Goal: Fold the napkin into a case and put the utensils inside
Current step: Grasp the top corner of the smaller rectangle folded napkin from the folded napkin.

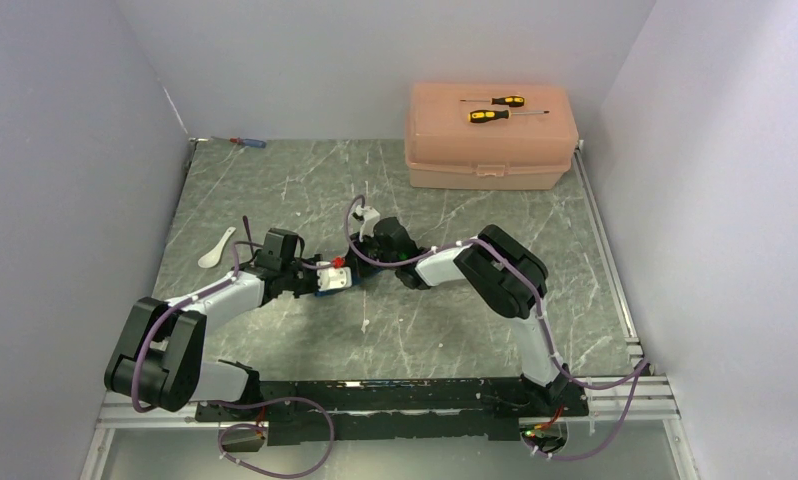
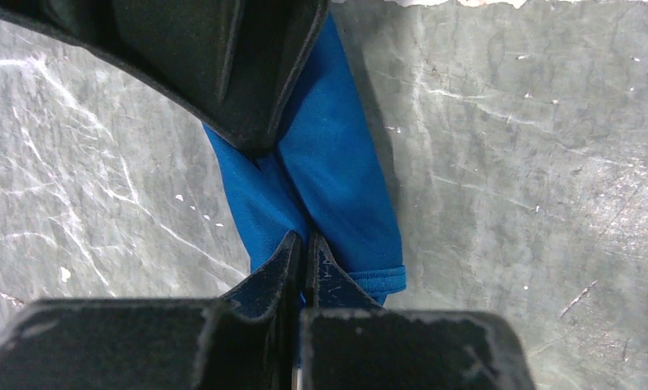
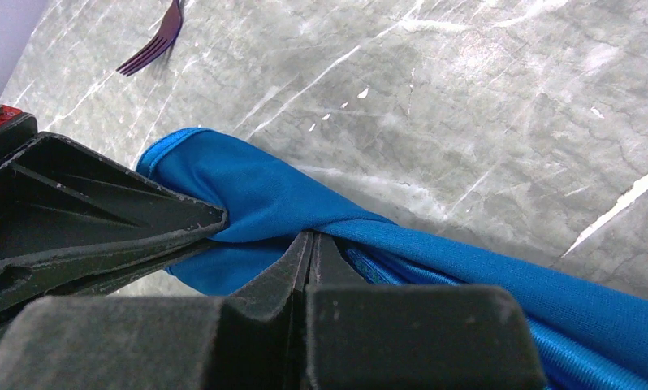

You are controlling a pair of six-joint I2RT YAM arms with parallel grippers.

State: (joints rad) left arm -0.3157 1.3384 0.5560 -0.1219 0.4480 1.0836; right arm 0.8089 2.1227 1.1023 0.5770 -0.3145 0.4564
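The bright blue napkin point(image 1: 329, 287) is bunched and twisted between my two grippers near the middle of the table. My left gripper point(image 2: 306, 242) is shut on one end of it point(image 2: 337, 187). My right gripper point(image 3: 311, 240) is shut on the cloth point(image 3: 256, 191) right beside the left gripper's fingers point(image 3: 101, 203). In the top view the left gripper point(image 1: 325, 282) and the right gripper point(image 1: 361, 264) nearly touch. The white spoon point(image 1: 215, 248) lies left of the left wrist. The dark purple fork point(image 3: 154, 45) lies on the table beyond the napkin.
A peach plastic box point(image 1: 490, 150) stands at the back right with two yellow-and-black screwdrivers point(image 1: 495, 108) on its lid. A small blue-and-red screwdriver point(image 1: 247, 142) lies at the back left corner. Grey walls close in the table on three sides.
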